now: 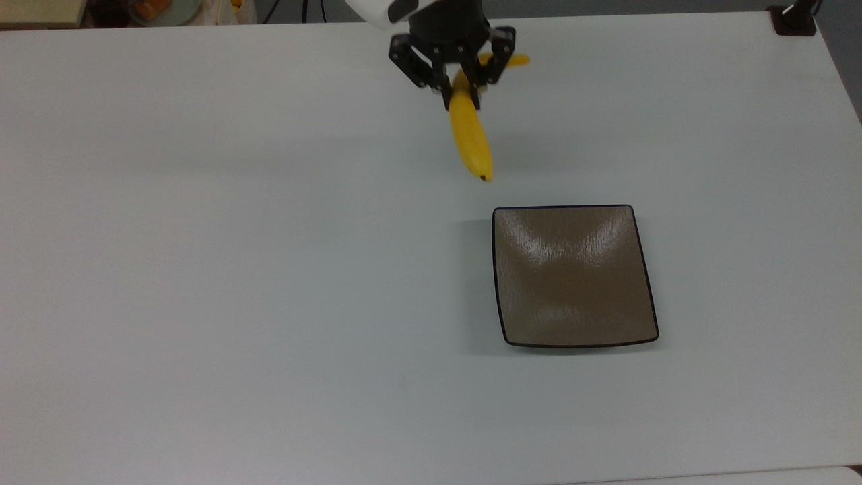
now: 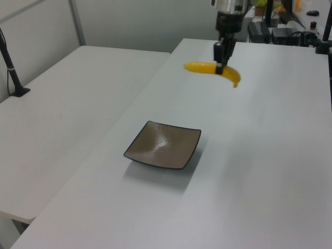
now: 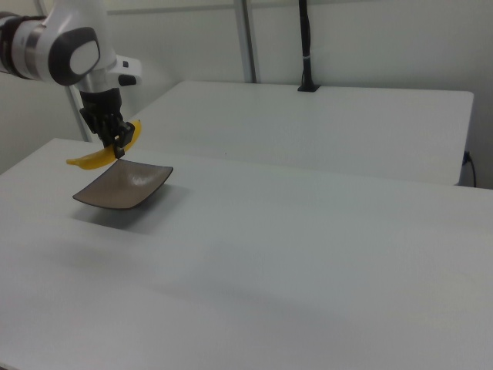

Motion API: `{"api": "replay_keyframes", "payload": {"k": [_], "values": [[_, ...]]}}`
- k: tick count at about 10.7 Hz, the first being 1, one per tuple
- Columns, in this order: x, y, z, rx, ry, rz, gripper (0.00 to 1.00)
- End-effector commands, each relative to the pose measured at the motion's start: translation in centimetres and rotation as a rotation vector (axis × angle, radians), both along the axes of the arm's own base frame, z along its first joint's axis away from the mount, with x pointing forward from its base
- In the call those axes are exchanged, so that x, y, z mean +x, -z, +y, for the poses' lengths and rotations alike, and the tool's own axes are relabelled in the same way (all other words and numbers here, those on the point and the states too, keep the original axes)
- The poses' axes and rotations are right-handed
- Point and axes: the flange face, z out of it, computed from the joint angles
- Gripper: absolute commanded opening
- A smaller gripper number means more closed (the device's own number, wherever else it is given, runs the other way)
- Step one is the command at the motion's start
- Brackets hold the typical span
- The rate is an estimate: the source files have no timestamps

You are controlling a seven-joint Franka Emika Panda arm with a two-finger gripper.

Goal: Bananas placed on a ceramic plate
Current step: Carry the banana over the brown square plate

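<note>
A bright yellow banana hangs in the air, held near its middle by my gripper, which is shut on it. In the top view its dark tip points down toward the square brown-grey ceramic plate, and the tip sits just above the plate's upper left corner. In the left view the banana is well above the table and behind the plate, with the gripper pinching it from above. In the right view the banana hovers over the plate's left edge under the gripper.
The white table spreads wide to the top view's left of the plate. A second white table stands beside it in the left view, with a black post on it. Clutter lies beyond the table's far edge.
</note>
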Motion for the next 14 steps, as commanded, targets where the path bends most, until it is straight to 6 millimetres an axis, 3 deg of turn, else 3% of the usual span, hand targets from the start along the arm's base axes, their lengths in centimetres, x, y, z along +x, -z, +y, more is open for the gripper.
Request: {"api": "replay_keyframes", "payload": {"k": [1, 5, 11, 14], "values": [[3.4, 2.2, 2.3, 0.164, 0.168, -0.067, 0.0], [6.3, 5.9, 2.8, 0.325, 0.288, -0.139, 0.0], [7.3, 15.3, 9.1, 0.298, 0.264, -0.161, 0.0], [7.3, 18.7, 10.4, 0.281, 0.256, -0.147, 0.0]]}}
